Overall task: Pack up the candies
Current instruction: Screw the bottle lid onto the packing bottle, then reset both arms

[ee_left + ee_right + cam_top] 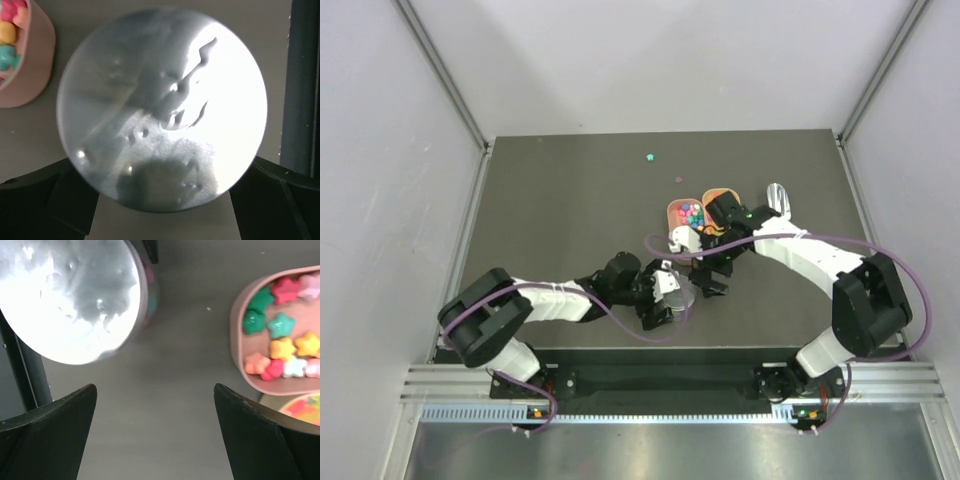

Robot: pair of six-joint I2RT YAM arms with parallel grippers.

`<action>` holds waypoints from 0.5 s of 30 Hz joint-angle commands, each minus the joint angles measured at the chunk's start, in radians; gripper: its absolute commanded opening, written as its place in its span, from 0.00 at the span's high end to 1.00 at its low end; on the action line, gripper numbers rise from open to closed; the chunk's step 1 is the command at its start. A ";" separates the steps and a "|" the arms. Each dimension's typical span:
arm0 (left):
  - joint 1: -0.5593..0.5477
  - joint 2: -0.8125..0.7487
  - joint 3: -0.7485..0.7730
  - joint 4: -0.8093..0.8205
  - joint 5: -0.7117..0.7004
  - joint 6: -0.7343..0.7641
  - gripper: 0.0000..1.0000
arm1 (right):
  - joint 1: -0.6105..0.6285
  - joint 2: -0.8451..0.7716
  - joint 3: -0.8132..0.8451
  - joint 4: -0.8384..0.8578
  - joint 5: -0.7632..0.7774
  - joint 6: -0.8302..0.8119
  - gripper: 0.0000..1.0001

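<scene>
Right wrist, candies [282,347] just beyond fingers [265,440], apparently apart

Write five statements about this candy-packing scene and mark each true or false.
1. The right gripper is open and empty. True.
2. The pink oval bowl is empty. False: it holds star-shaped candies in mixed colours.
3. The right gripper holds the metal scoop. False: the scoop lies on the dark table.
4. Two loose candies lie on the table outside the bowl. True.
5. The round shiny silver lid sits between the fingers of the left gripper. True.
</scene>
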 commanded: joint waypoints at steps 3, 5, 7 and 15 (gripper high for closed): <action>0.008 -0.166 0.147 -0.407 0.033 0.065 0.01 | -0.048 -0.069 0.064 -0.155 -0.060 -0.143 0.00; 0.029 -0.229 0.177 -0.532 0.021 0.083 0.02 | -0.076 -0.096 0.047 -0.189 -0.046 -0.168 0.01; 0.074 -0.295 0.229 -0.700 0.019 0.129 0.01 | -0.109 -0.148 0.015 -0.177 -0.020 -0.165 0.00; 0.297 -0.467 0.367 -0.718 -0.387 0.108 0.02 | -0.442 -0.306 0.024 0.239 0.086 0.350 0.00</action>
